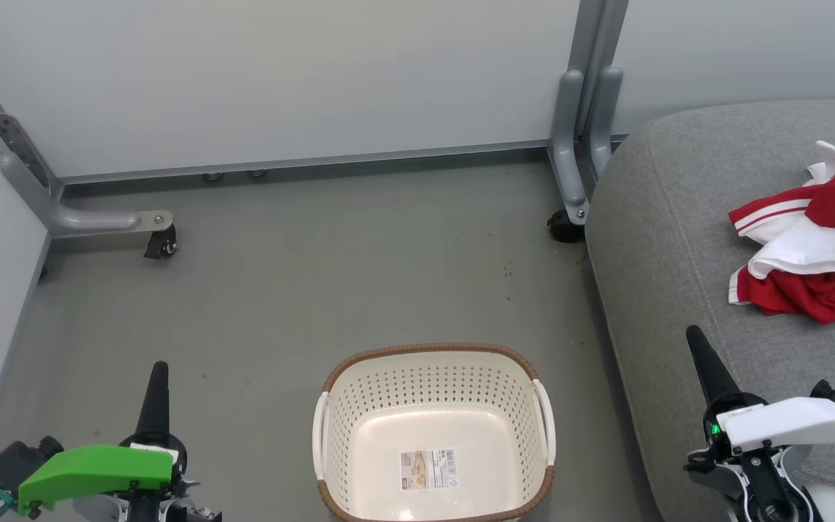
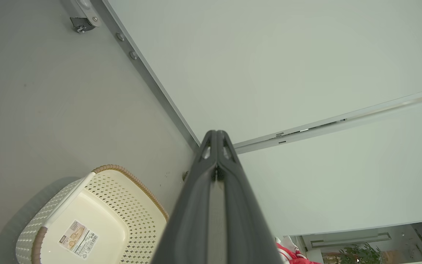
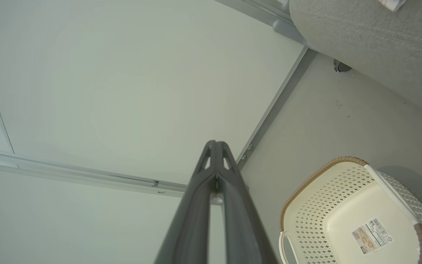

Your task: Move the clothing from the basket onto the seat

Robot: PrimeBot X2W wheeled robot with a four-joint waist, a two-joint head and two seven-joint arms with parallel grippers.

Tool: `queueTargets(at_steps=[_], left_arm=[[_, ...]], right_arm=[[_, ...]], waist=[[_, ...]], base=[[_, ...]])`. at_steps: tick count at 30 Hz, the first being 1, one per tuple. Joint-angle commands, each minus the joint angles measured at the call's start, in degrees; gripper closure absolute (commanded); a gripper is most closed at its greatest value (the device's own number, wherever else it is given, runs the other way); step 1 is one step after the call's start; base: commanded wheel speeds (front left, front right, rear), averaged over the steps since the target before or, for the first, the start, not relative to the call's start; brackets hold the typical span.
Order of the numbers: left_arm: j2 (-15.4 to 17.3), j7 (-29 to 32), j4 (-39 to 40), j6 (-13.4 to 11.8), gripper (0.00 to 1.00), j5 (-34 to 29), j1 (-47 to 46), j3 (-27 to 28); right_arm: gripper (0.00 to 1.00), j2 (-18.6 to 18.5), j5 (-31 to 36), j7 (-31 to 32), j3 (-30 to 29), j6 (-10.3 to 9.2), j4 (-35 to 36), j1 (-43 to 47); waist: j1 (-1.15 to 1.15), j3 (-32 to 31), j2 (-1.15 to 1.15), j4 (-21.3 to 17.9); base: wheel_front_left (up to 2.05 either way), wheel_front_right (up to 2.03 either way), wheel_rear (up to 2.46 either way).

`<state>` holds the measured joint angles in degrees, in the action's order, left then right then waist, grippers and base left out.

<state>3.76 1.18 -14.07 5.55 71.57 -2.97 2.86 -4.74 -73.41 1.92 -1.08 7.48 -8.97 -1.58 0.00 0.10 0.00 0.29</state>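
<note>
The red and white clothing (image 1: pixel 816 246) lies crumpled on the grey seat (image 1: pixel 664 217) at the right of the head view; a red bit of it (image 2: pixel 291 253) peeks in at the bottom of the left wrist view. The cream basket (image 1: pixel 433 435) stands on the floor at bottom centre, with nothing but its label sticker inside (image 2: pixel 86 220) (image 3: pixel 354 212). My left gripper (image 1: pixel 160 367) is shut and holds nothing, left of the basket (image 2: pixel 216 134). My right gripper (image 1: pixel 693 333) is shut and holds nothing, at the seat's front edge (image 3: pixel 215 143).
A pale partition wall runs along the back. Its grey metal foot with a caster (image 1: pixel 160 243) stands at the left, and a grey post base (image 1: pixel 580 138) stands beside the seat. Grey floor (image 1: pixel 359 261) lies between basket and wall.
</note>
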Motion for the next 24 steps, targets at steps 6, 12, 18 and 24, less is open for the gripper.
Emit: queueTargets(at_steps=[6, 12, 18, 24], left_arm=[[-0.16, 0.99, 0.30, 0.61, 1.00, 3.96, -1.75, 0.85], [-0.25, 1.80, 0.26, 0.87, 1.00, 6.88, -2.03, 1.41], [-0.36, 2.50, 0.20, 1.13, 1.00, 9.73, -2.39, 1.93], [-0.49, 3.26, 0.16, 1.34, 1.00, 12.29, -2.73, 2.31]], right_arm=[[1.00, -0.31, -4.10, 0.49, -0.66, 0.03, -0.69, -1.72], [1.00, -0.26, -6.98, 0.87, -1.05, 0.03, -1.40, -2.35], [1.00, -0.20, -9.82, 1.21, -1.44, 0.02, -2.14, -2.80], [1.00, -0.13, -12.43, 1.61, -1.82, 0.02, -2.81, -3.30]], waist=[[0.00, 0.01, 0.00, -0.04], [0.00, 0.02, 0.00, -0.07], [0.00, 0.03, 0.00, -0.11], [0.00, 0.04, 0.00, -0.15]], base=[[0.00, 0.00, 0.00], [0.00, 0.00, 0.00], [0.00, 0.00, 0.00], [0.00, 0.00, 0.00]])
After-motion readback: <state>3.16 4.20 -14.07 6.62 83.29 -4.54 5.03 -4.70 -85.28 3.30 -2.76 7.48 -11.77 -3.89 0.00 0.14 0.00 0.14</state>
